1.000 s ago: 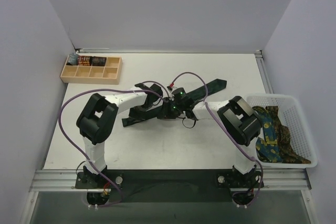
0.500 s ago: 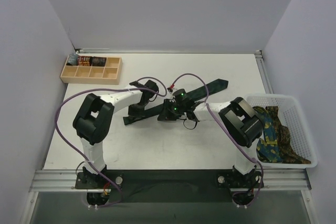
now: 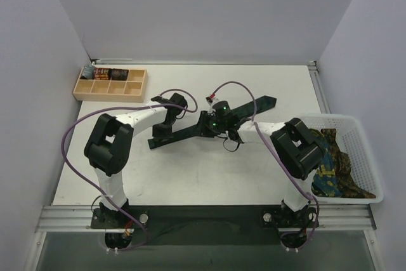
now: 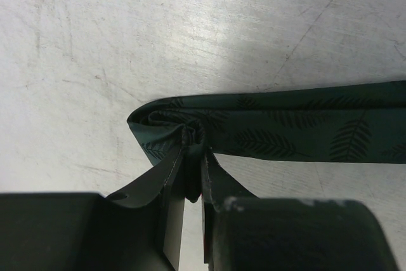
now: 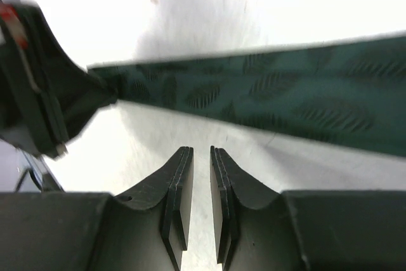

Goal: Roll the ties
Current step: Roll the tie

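The green tie (image 3: pixel 190 132) is woven cloth with a soft satin sheen and a tone-on-tone leaf pattern. It is smooth along its length and crumpled into folds where the left hand (image 4: pixel 193 152) pinches it. That hand and the right hand (image 5: pixel 196 153) both have matt black plastic fingers with faintly layered pads. The worktop (image 3: pixel 190 179) is matt white and looks scuffed and scratched close up. At ten o'clock sits a tray (image 3: pixel 109 98) of pale, unvarnished wood. At four o'clock a basket (image 3: pixel 336 117) of white slotted plastic holds more ties (image 3: pixel 327 163) of patterned cloth. The cables (image 3: pixel 64 146) have a smooth purple sheath. The rail (image 3: pixel 70 216) at six o'clock is dull grey metal.
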`<state>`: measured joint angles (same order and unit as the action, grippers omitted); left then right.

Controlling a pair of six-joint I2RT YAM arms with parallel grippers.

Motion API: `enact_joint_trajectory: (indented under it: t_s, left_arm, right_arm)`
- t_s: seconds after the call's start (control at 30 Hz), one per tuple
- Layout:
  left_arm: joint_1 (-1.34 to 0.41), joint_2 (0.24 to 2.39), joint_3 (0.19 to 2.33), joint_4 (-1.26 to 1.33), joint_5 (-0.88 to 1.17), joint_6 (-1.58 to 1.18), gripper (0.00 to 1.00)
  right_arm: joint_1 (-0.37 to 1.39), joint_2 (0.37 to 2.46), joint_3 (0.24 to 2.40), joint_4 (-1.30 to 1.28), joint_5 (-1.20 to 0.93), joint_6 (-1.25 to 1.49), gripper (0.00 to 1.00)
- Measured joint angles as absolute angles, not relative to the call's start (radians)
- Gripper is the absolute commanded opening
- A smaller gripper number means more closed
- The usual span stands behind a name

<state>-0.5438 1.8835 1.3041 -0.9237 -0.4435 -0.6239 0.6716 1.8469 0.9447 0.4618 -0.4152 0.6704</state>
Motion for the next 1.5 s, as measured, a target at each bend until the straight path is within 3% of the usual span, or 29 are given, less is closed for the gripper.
enact_joint_trajectory:
  t_s: [0.3, 0.8, 1.1, 1.13, 1.23, 1.3, 1.5]
  left_arm:
    - [-0.541, 1.884, 1.304, -0.923, -0.436, -0.624, 0.15]
    - [-0.507, 1.903, 1.331, -0.924, -0.408, -0.624, 0.17]
    - [-0.5, 1.925, 1.338, -0.923, -0.385, -0.624, 0.29]
    - [-0.498, 1.925, 1.338, -0.922, -0.381, -0.624, 0.36]
    - [-0.489, 1.925, 1.337, -0.914, -0.356, -0.619, 0.38]
    - [-0.482, 1.925, 1.334, -0.907, -0.341, -0.616, 0.46]
    - [-0.462, 1.903, 1.312, -0.876, -0.301, -0.612, 0.48]
  right_arm:
    - [0.623, 1.924, 1.104, 0.5, -0.387, 0.681, 0.18]
    - [0.623, 2.028, 1.045, 0.587, -0.399, 0.767, 0.18]
    - [0.622, 2.037, 1.045, 0.608, -0.41, 0.773, 0.18]
    - [0.622, 2.038, 1.045, 0.61, -0.411, 0.774, 0.18]
    - [0.622, 2.038, 1.045, 0.611, -0.412, 0.774, 0.18]
    - [0.622, 2.038, 1.045, 0.611, -0.413, 0.774, 0.18]
    - [0.622, 2.038, 1.045, 0.611, -0.418, 0.772, 0.18]
